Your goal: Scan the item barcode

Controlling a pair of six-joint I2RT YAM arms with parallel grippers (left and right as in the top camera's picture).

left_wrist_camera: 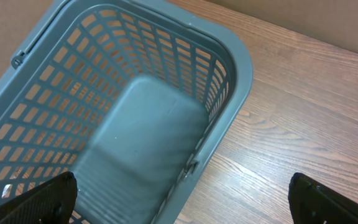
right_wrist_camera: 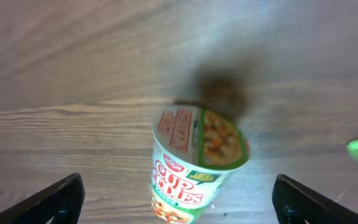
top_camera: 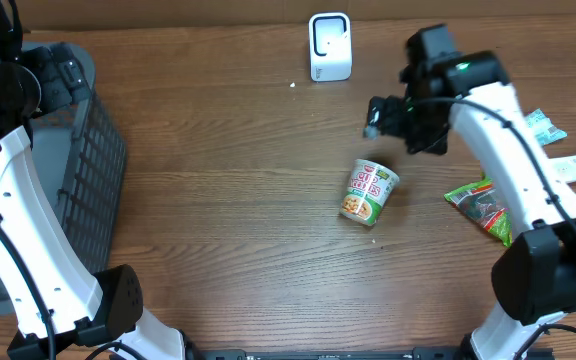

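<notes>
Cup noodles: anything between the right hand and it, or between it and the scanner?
Nothing visible. The open right hand hangs close by the cup, and its wrist view shows only air and bare table before it. From the cup to the white scanner the wood is bare too.

You'll see a brown wood-grain tabletop (top_camera: 228, 220). The noodle cup (top_camera: 369, 192) is white with red lettering and green trim. The basket (top_camera: 103, 165) is grey-blue, its walls an open lattice. The scanner (top_camera: 329, 45) is white and the packet (top_camera: 480, 205) is green.
</notes>
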